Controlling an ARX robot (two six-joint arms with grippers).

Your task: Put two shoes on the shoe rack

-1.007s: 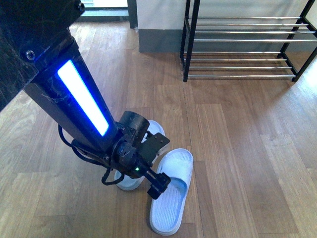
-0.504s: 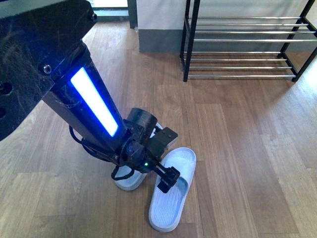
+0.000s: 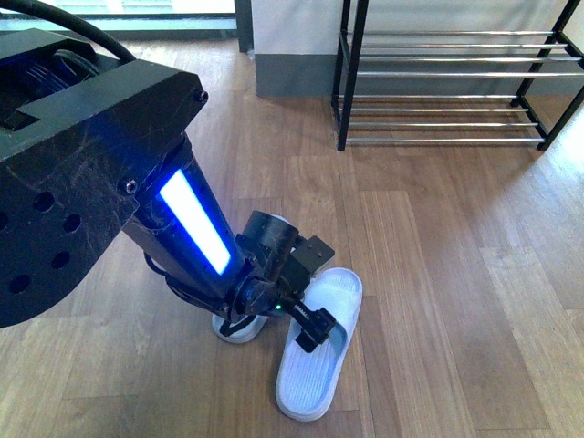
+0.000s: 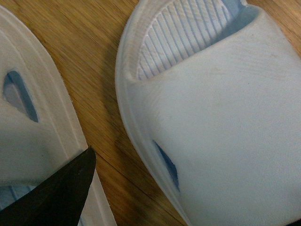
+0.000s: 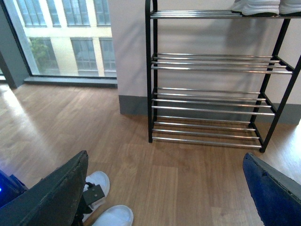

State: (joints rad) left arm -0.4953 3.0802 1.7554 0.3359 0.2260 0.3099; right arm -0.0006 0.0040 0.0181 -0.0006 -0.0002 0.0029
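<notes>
Now: left gripper (image 3: 307,308) is down at floor level, about 6 o'clock in the front view. Its jaws are spread wide on either side of the strap of the near slide (image 3: 318,360), not closed on it. One dark finger (image 4: 56,197) overlaps the edge of the second slide (image 4: 28,117); contact cannot be judged. That second slide lies just beside the first, at its 10 o'clock, mostly hidden under the arm. Both sit flat on the wood floor (image 3: 438,274). Shoe rack (image 3: 456,87) stands well apart at 1 o'clock, against the wall. Right gripper (image 5: 164,160) faces the rack, jaws wide, holding nothing.
</notes>
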